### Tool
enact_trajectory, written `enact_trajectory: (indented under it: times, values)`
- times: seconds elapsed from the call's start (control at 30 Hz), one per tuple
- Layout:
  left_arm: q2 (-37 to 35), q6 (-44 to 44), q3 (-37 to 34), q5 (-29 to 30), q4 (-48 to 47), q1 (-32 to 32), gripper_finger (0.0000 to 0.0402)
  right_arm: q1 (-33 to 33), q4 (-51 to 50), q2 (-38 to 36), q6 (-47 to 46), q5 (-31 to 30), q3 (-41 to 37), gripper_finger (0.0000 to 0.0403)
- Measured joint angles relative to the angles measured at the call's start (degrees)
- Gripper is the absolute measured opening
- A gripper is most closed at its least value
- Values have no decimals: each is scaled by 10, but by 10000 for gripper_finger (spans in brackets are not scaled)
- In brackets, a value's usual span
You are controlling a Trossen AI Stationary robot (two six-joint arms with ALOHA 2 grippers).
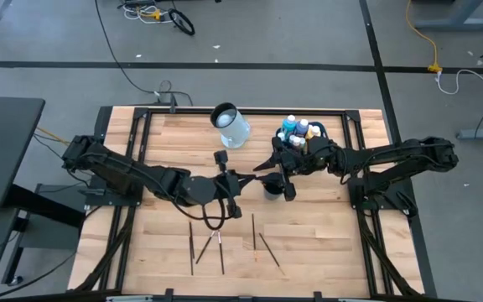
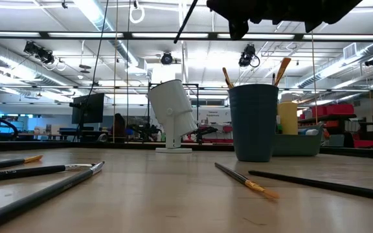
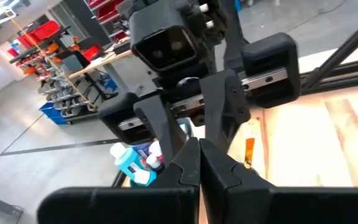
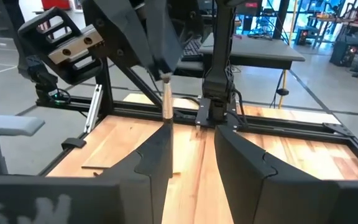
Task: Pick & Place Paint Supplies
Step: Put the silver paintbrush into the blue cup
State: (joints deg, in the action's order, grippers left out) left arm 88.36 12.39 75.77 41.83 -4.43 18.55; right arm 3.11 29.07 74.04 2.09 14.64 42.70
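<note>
Seen from above, two dark robot arms reach toward each other over the middle of a wooden table (image 1: 325, 243). The left end effector (image 1: 243, 179) is clenched on a thin paintbrush (image 1: 257, 166), whose long axis runs across the table toward the right arm. In the right wrist view the same brush (image 4: 166, 99) shows as a pale wooden handle pointing down at the gap between the right end effector's (image 1: 277, 174) two fingers (image 4: 156, 158), which stand apart on either side of its tip; contact cannot be made out.

Just below the two end effectors stands a dark blue cup (image 1: 272, 186). Only the low view shows that it already holds brushes (image 2: 283, 66), upright with their tips fanning above the rim.

Five more brushes (image 1: 221, 248) lie flat on the near part of the table, mostly lengthwise toward the front edge.

Paint bottles (image 1: 295, 127) with white caps stand together in a tub (image 2: 296, 144) behind the right arm's wrist. A pale lamp with a tilted head stands beside it.
</note>
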Motion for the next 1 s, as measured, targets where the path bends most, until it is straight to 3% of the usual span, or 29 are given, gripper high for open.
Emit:
enact_trajectory:
  times: [0.27, 0.47, 0.7, 1.0]
  values:
    - [0, 3, 0, -30, 17, -17, 1, -1, 12, 0, -3, 1, 0, 125]
    - [6, 2, 0, -106, 34, -50, 1, -2, 18, 0, -16, -1, 0, 125]
    - [15, 5, 0, -138, 58, -66, 1, -2, 21, 0, -16, -2, 0, 120]
    - [18, 20, 1, -130, 65, -66, 2, -2, 17, 0, 22, -7, 0, 15]
